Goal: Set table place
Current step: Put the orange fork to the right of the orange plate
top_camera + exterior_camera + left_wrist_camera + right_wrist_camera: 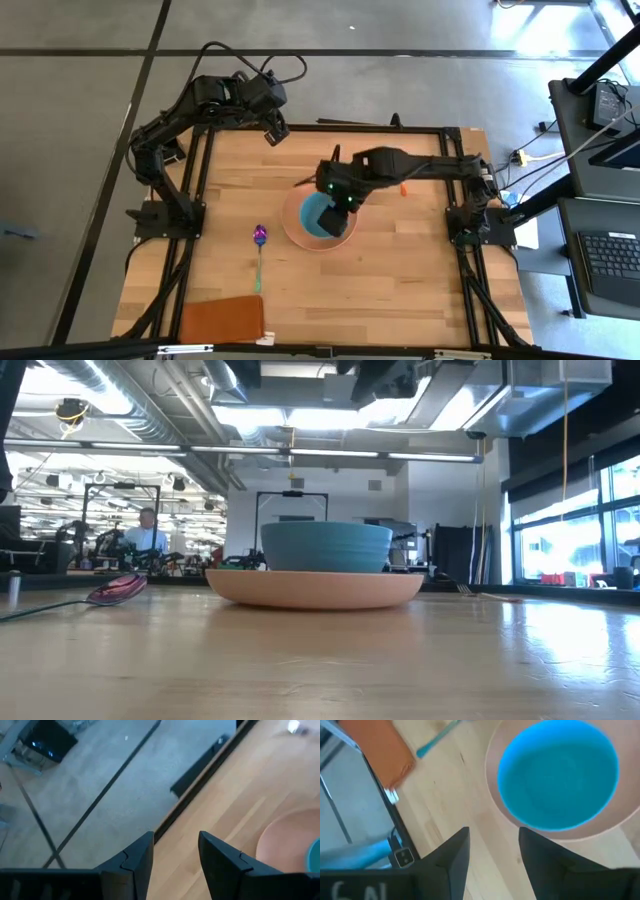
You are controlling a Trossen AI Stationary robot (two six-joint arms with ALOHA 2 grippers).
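Overhead, the right gripper hangs directly above the teal bowl, and its dark body hides part of the bowl. The bowl sits inside the salmon-orange plate near the middle of the table. In the right wrist view the gripper's two fingers stand apart with bare wood between them. They hold nothing, and the bowl and plate lie beyond the fingertips, not between them. From table height only the bowl on the plate shows; the gripper above it is cut off.

The spoon lies just beside the plate on its left-arm side (purple head toward the far edge, teal handle toward the near edge). In the low view only its head is clear. A small orange item, probably the fork, shows at the near side of the right arm, mostly hidden by it. An orange-brown cloth lies at the near edge.

The left gripper is moving over the table's far rail, its fingers apart and empty. A person is in the room behind.
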